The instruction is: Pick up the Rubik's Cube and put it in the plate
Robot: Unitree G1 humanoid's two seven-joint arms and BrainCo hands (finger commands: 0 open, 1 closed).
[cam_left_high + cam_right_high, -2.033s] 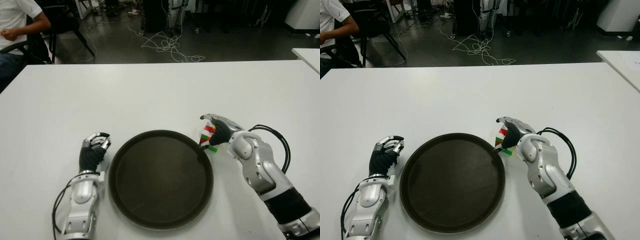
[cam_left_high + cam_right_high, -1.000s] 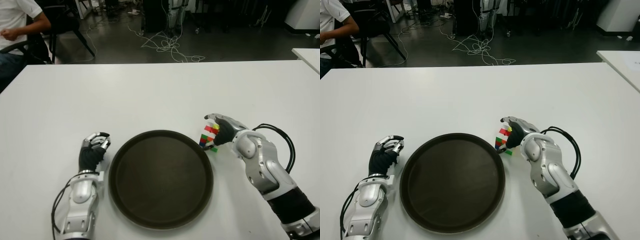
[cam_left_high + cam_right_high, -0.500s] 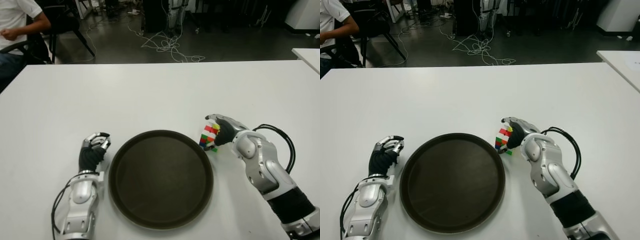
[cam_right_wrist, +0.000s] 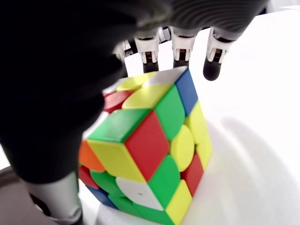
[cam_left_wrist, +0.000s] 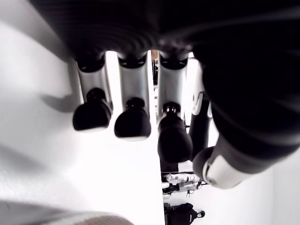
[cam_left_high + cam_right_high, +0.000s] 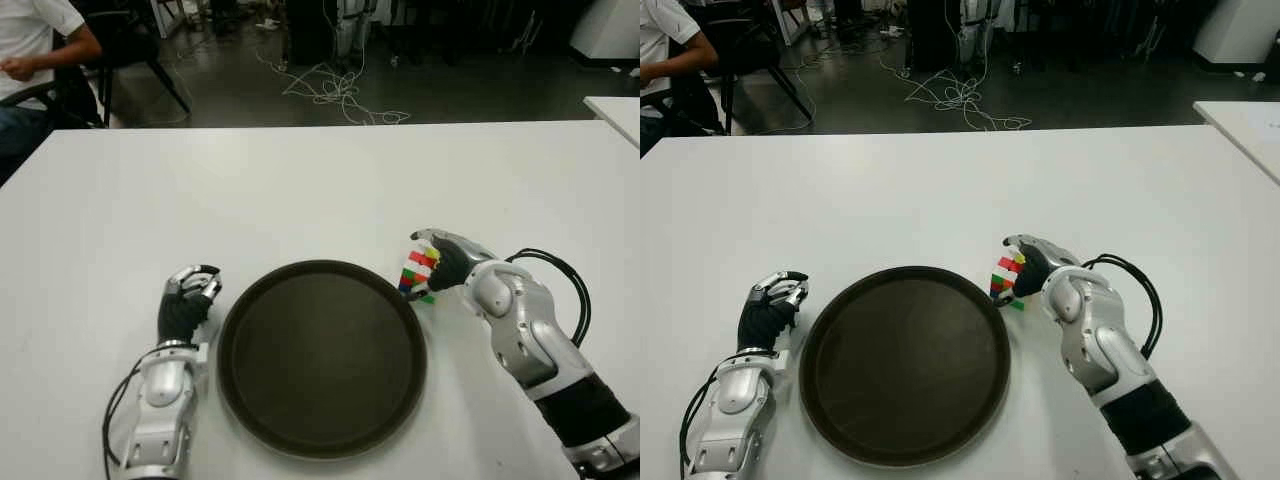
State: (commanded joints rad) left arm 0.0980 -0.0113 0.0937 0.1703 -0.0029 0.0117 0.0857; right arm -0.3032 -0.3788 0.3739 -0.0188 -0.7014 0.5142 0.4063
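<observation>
I see my right robot hand (image 6: 445, 262) open around the cube (image 6: 419, 273), fingers on its far side and thumb on the near, just off the plate's (image 6: 322, 440) right rim over the white tabletop (image 6: 300, 190). My left robot hand (image 6: 187, 297), curled and holding nothing, shows left of the plate.

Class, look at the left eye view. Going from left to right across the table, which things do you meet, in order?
Left hand, fingers curled and empty → dark round plate → Rubik's Cube, just off the plate's right rim → right hand, open around the cube.
</observation>
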